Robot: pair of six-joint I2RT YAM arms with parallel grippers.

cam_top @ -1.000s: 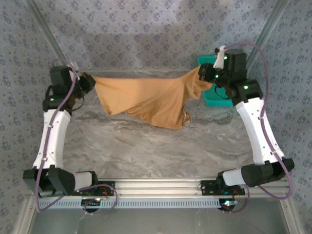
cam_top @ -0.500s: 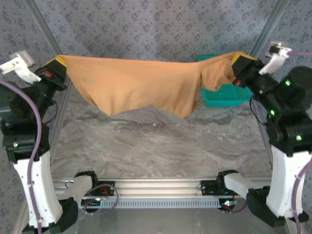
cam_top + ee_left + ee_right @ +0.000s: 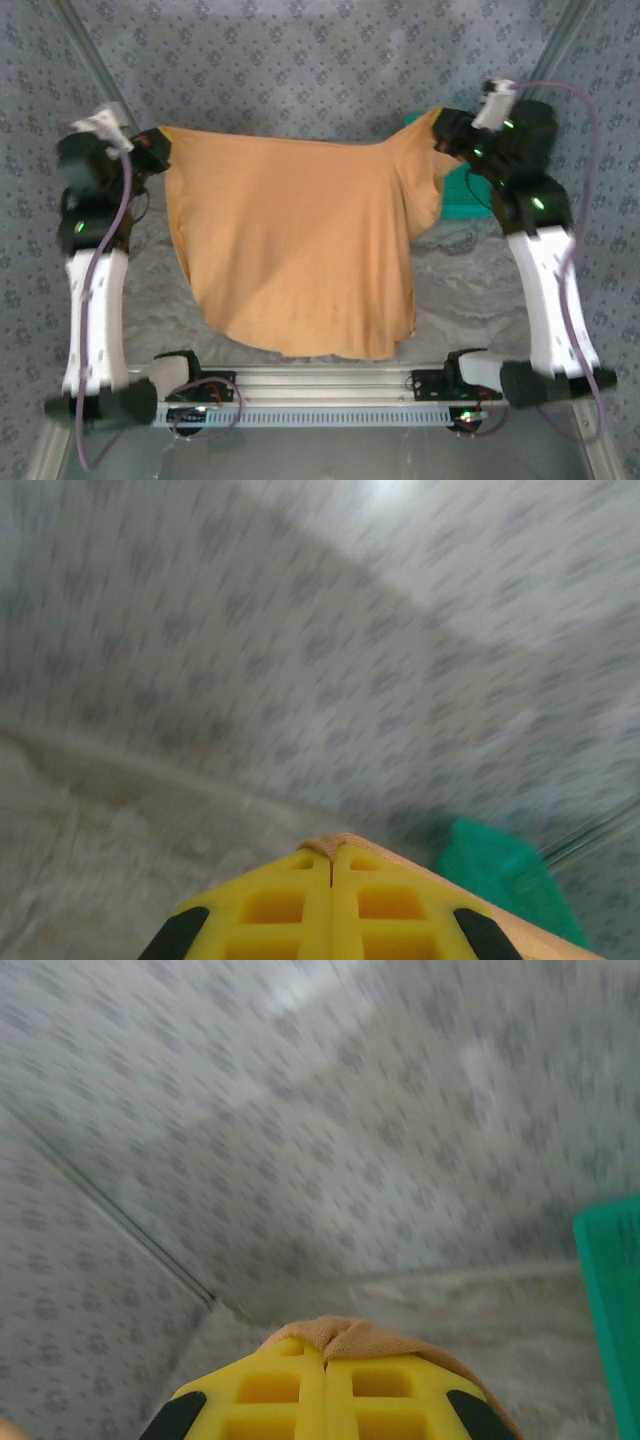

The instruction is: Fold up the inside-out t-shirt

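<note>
Left gripper [image 3: 160,150] at ten o'clock, right gripper [image 3: 447,128] at two o'clock, each clamped on an inside-out t-shirt [image 3: 290,250] corner, cloth hanging spread above table [image 3: 480,290]

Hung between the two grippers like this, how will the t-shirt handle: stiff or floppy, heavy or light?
Likely floppy: the t-shirt hangs as a loose sheet, only its top edge pulled nearly straight between the left gripper and right gripper. Probably light, since two shut corner pinches carry it. Its uneven hem suggests it may bunch when lowered.
</note>
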